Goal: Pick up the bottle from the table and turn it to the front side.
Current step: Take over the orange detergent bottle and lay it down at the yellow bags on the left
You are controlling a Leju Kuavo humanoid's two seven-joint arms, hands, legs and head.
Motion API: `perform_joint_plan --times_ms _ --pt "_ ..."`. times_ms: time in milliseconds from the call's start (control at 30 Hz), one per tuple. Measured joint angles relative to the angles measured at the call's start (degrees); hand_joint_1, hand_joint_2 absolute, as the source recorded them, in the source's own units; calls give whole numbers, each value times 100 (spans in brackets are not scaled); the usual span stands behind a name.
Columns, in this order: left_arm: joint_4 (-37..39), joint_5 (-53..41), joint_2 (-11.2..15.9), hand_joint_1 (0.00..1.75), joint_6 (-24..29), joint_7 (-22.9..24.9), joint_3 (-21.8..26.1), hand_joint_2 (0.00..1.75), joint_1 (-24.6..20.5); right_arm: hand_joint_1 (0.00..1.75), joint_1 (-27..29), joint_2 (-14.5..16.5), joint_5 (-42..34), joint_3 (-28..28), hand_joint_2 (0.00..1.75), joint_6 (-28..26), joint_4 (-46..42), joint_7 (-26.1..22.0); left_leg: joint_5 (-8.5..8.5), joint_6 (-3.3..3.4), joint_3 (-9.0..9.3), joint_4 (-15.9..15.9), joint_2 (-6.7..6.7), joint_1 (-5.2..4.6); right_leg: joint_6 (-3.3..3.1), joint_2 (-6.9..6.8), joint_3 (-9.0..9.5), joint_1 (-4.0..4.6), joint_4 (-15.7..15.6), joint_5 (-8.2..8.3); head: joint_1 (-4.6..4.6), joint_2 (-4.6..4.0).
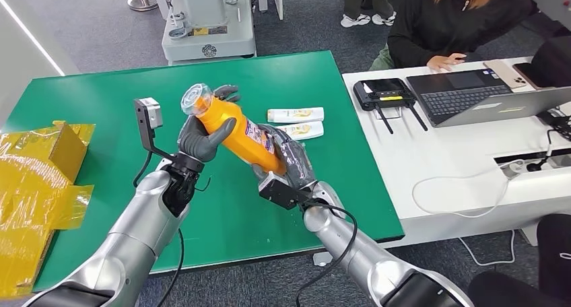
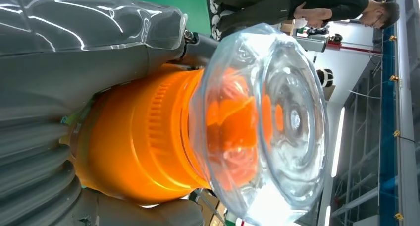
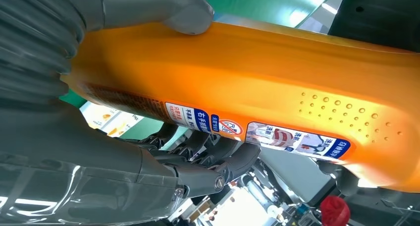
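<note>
Green counter [image 1: 121, 91] is stretching across the scene under both silver arms, with grey carpet showing beyond it. Above the counter's middle, an orange bottle [image 1: 239, 135] with a clear domed cap [image 1: 196, 98] is hanging in the air, tilting so that its cap end is pointing up and toward the robot's left while its base is slanting down toward the right. The left robot hand [image 1: 202, 137] is clamping around the bottle's upper body just below the cap, its grey thumb lying across the orange plastic; in the left wrist view the ribbed orange neck [image 2: 148, 137] and the clear cap [image 2: 267, 122] are sitting right in front of that hand. The right robot hand [image 1: 291, 164] is gripping the bottle's lower end, and in the right wrist view its dark fingers [image 3: 208, 151] are curling under the bottle [image 3: 257, 82] while the thumb [image 3: 183, 10] is pressing on the opposite side, beside a strip of blue and white labels [image 3: 297, 139]. Two white and yellow tubes [image 1: 296, 122] are lying side by side on the counter beyond the bottle, apart from it. Crumpled yellow wrapping [image 1: 34, 179] is resting at the counter's left edge. To the right, a white desk [image 1: 471, 159] is carrying an open laptop [image 1: 471, 95] and a black router [image 1: 384, 95], and a person in a dark top [image 1: 451, 24] is sitting behind it.
</note>
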Motion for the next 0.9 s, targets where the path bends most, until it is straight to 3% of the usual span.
perform_joint_plan --times_ms 367,500,900 --pt "-52 125 -39 175 -20 11 2 175 -3 175 -58 21 -86 -22 175 49 -24 -82 0 0 0 0 -1 0 0 0 1 0 1 0 0 0" --pt "-91 125 -39 175 -10 15 4 175 -2 4 -81 56 -93 -23 175 63 -30 -64 0 0 0 0 -1 0 0 0 1 0 1 0 1 0" --pt "-301 -725 -10 175 324 -124 2 175 45 0 218 55 -592 -222 175 93 -434 -388 0 0 0 0 0 0 0 0 -1 0 -1 0 1 0"
